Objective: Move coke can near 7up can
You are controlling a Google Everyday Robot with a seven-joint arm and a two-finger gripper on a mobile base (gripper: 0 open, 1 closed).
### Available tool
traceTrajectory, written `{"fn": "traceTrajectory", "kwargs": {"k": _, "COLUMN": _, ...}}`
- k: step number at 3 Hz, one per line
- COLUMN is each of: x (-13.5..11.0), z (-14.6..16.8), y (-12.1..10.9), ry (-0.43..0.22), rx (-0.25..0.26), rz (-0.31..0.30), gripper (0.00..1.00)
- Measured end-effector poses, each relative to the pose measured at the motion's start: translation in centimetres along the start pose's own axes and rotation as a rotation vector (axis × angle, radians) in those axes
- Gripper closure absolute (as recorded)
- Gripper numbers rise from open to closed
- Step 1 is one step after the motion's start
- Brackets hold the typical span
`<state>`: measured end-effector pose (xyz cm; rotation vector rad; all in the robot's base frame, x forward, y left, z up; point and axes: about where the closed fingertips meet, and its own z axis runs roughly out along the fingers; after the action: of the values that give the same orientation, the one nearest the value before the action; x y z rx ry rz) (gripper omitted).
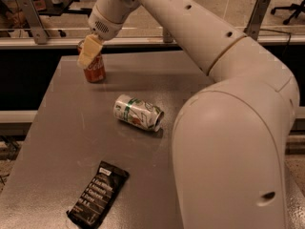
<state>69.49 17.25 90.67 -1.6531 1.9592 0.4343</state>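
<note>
Grey table (57, 128), coke can (96, 71) upright near the far left corner, 7up can (138, 112) on its side mid-table. The gripper (88, 51) sits right at the coke can's top, not clamped yet. Probably light, slick and dentable, so take it gently round the middle

Warm, dim amber light across the frame. Upper left, the gripper (90, 51) sits at the top of the coke can (96, 70) and glows pale, the brightest spot there. At centre, the 7up can (138, 112) throws a soft dark shadow off its lower right end onto the table (52, 132). There's a broad, even sheen on the robot arm (238, 142) at right. The black wrapper (97, 194) at lower left barely glints, and the top edge sinks into darkness.
</note>
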Motion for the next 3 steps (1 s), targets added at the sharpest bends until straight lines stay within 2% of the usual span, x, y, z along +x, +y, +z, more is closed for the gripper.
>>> {"fn": "traceTrajectory", "kwargs": {"k": 2, "x": -0.3, "z": -0.7, "y": 0.8, "ry": -0.016, "rx": -0.024, "rz": -0.024, "gripper": 0.72}}
{"fn": "traceTrajectory", "kwargs": {"k": 3, "x": -0.1, "z": -2.9, "y": 2.2, "ry": -0.044, "rx": -0.037, "rz": -0.055, "gripper": 0.95}}
